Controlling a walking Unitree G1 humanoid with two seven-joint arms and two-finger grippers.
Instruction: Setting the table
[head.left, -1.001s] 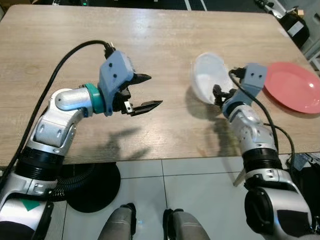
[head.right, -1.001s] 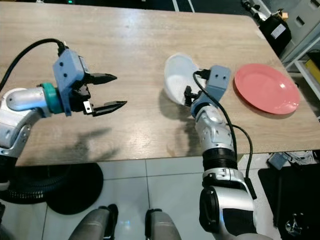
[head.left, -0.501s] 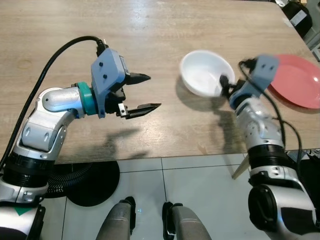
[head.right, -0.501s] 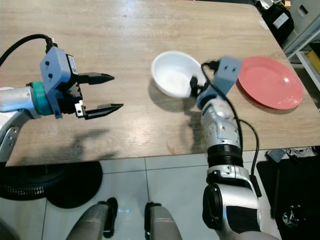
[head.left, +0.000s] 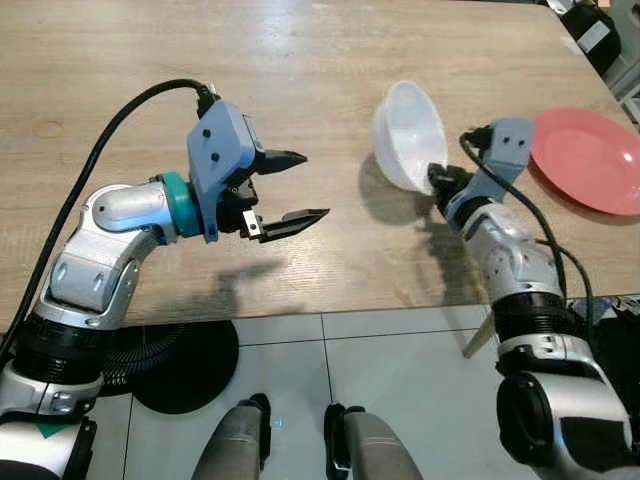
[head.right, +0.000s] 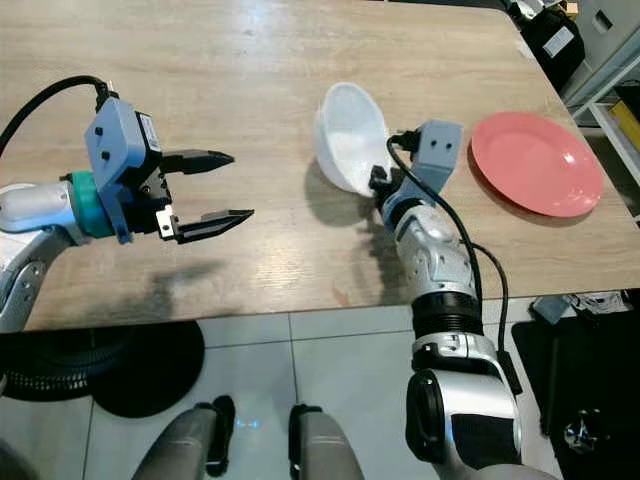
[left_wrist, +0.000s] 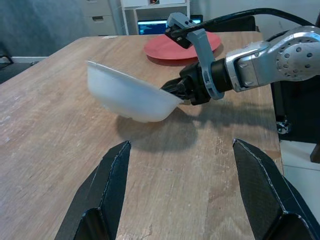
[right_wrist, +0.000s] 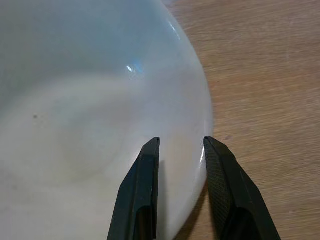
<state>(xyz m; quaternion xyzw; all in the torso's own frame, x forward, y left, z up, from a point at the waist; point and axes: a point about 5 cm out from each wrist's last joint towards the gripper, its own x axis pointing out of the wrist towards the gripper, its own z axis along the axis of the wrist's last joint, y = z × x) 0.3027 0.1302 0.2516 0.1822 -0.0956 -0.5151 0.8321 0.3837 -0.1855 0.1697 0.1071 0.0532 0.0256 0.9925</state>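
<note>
A white bowl (head.left: 409, 134) hangs tilted above the wooden table (head.left: 150, 60), its open side turned to the right. My right gripper (head.left: 436, 178) is shut on the bowl's rim (right_wrist: 200, 125), one finger inside and one outside. My left gripper (head.left: 297, 186) is open over the table's middle, well left of the bowl, with nothing between its fingers (left_wrist: 112, 185). The left wrist view looks across at the bowl (left_wrist: 131, 95) and the right arm (left_wrist: 240, 67). A red plate (head.left: 588, 160) lies flat at the table's right end.
The table's near edge runs just below both arms, with tiled floor (head.left: 400, 400) beneath. A black round base (head.left: 180, 370) stands on the floor at the left. Dark gear (head.right: 548, 45) sits beyond the table's far right corner.
The bowl has tipped from nearly level half a second ago to steeply tilted, still held by my right gripper. My left gripper has shifted slightly right. The camera view has also shifted.
</note>
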